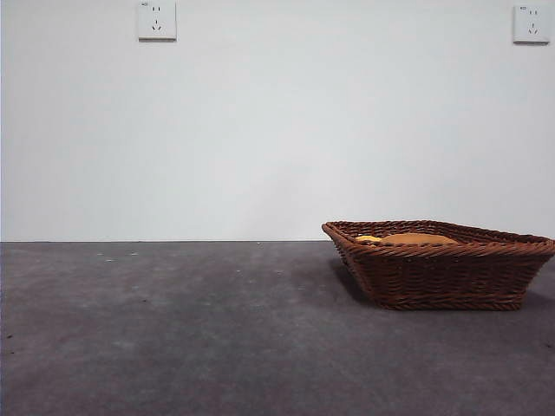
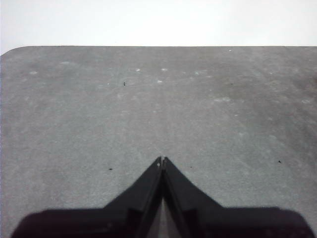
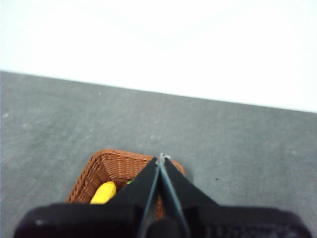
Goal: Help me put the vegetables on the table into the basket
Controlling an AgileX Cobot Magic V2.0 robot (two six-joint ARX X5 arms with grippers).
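High up and short of the basket [image 3: 106,168], right gripper [image 3: 161,159] hangs closed, empty.

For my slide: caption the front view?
Brown woven wicker basket on dark grey table, tan potato and yellow corn inside.

1. The basket [image 1: 442,277] sits on the surface [image 1: 173,329], at the right in the front view.
2. The corn [image 3: 103,193] and potato [image 1: 419,238] lie inside it, the corn left of the potato.
3. The right tool [image 3: 161,159] hangs high, short of the basket.

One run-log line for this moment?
corn, potato in basket | eggplant unseen | left hand, right hand shut, empty
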